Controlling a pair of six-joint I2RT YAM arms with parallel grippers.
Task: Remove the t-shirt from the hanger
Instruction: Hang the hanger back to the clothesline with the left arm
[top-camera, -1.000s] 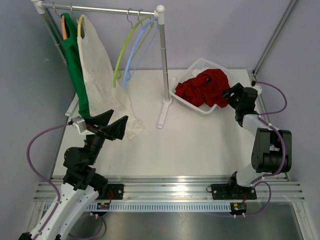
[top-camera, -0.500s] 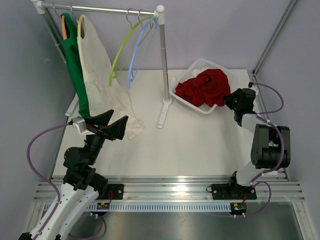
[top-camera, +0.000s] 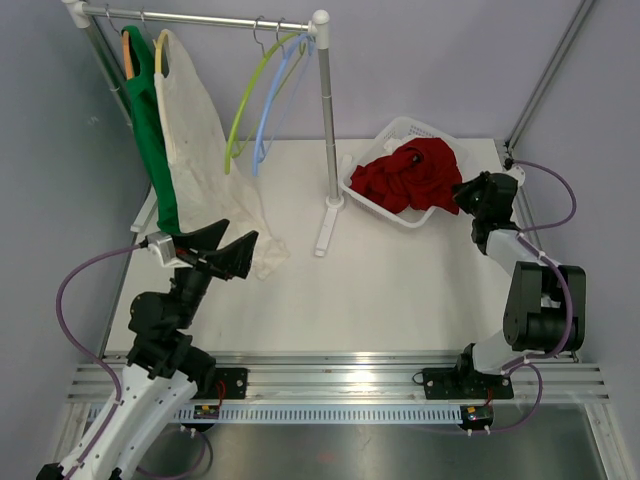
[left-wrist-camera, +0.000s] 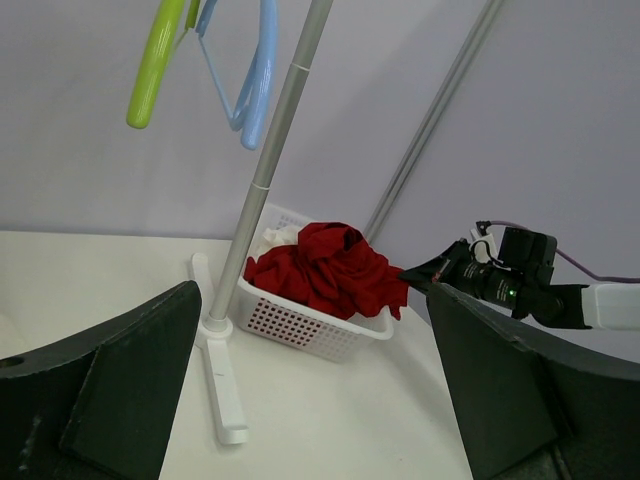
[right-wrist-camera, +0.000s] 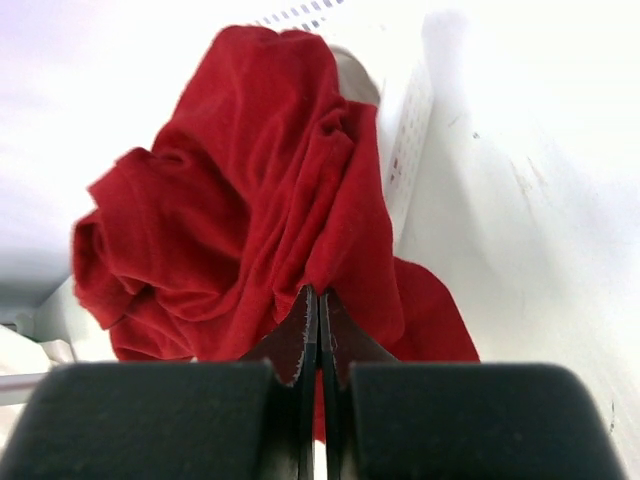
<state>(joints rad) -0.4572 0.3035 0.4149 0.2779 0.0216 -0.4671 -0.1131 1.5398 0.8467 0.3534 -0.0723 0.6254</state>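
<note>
A green t-shirt (top-camera: 155, 140) on an orange hanger (top-camera: 128, 50) and a cream t-shirt (top-camera: 205, 150) on a yellow hanger (top-camera: 160, 55) hang at the left end of the rack rail (top-camera: 200, 18). My left gripper (top-camera: 240, 232) is open, raised by the cream shirt's lower hem, with nothing between its fingers (left-wrist-camera: 120, 390). A red t-shirt (top-camera: 410, 175) lies bunched in the white basket (top-camera: 400, 125). At the basket's right edge my right gripper (top-camera: 462, 190) is shut. In its wrist view the gripper (right-wrist-camera: 319, 292) has its tips against a fold of the red t-shirt (right-wrist-camera: 240, 200).
An empty green hanger (top-camera: 245, 100) and an empty blue hanger (top-camera: 272, 105) hang near the rail's right end. The rack's pole (top-camera: 328, 110) and foot stand between the hanging shirts and the basket. Walls close in at the left and the back.
The right gripper has closed and risen slightly at the basket's edge. The empty green and blue hangers have swung a little. The left arm has not moved.
</note>
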